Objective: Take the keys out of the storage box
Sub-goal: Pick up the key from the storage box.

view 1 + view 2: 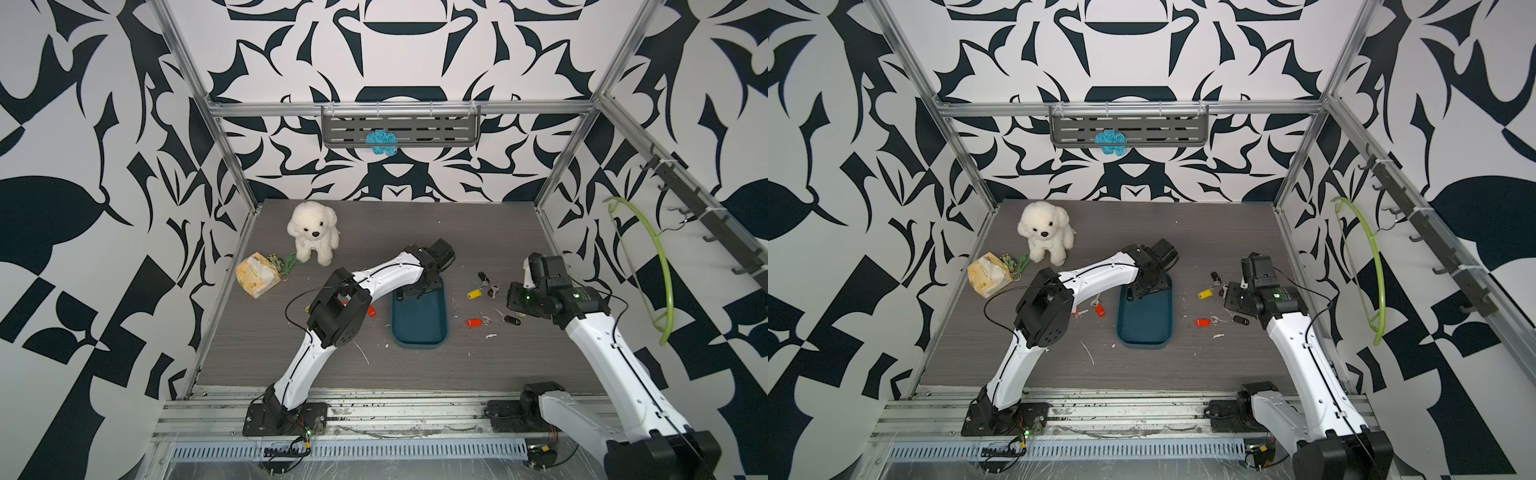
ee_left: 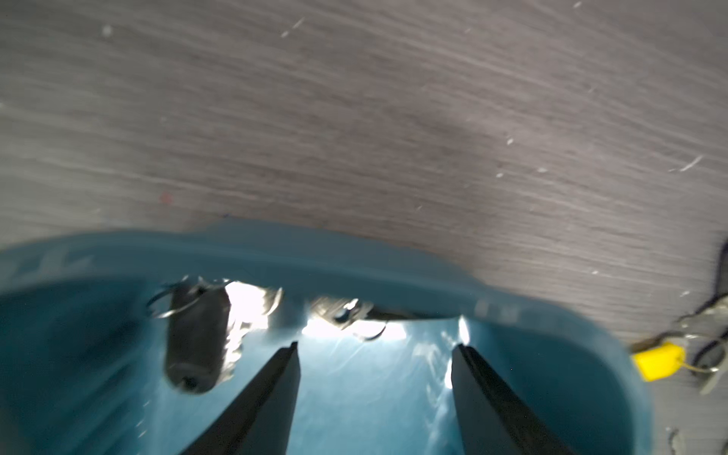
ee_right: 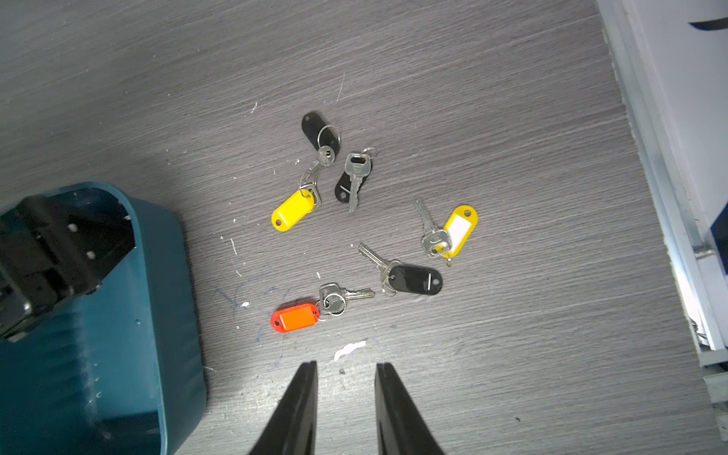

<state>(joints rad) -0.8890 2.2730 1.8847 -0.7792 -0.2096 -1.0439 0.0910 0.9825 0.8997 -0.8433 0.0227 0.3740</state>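
Note:
The storage box [image 1: 419, 328] [image 1: 1144, 328] is a dark teal tray in the middle of the table. My left gripper [image 2: 376, 346] is inside its far end, open, with only bare teal floor between its fingers. A black fob key [image 2: 197, 338] [image 1: 400, 296] lies beside one finger. Another metal key [image 2: 346, 309] rests against the box's far wall [image 2: 354, 260]. My right gripper [image 3: 346, 365] hangs open and holds nothing, above the table to the right of the box. Beyond it lie several keys, among them a red-tagged one [image 3: 295, 317], a yellow-tagged one [image 3: 293, 208] and a black-tagged one [image 3: 413, 279].
A red-tagged key [image 1: 371, 311] lies left of the box, partly under the left arm's elbow [image 1: 336, 307]. A white plush dog [image 1: 313, 232] and a yellow packet [image 1: 257, 274] sit at the back left. A grey slotted shelf [image 1: 401, 126] hangs on the back wall, a green hanger [image 1: 660, 266] on the right wall.

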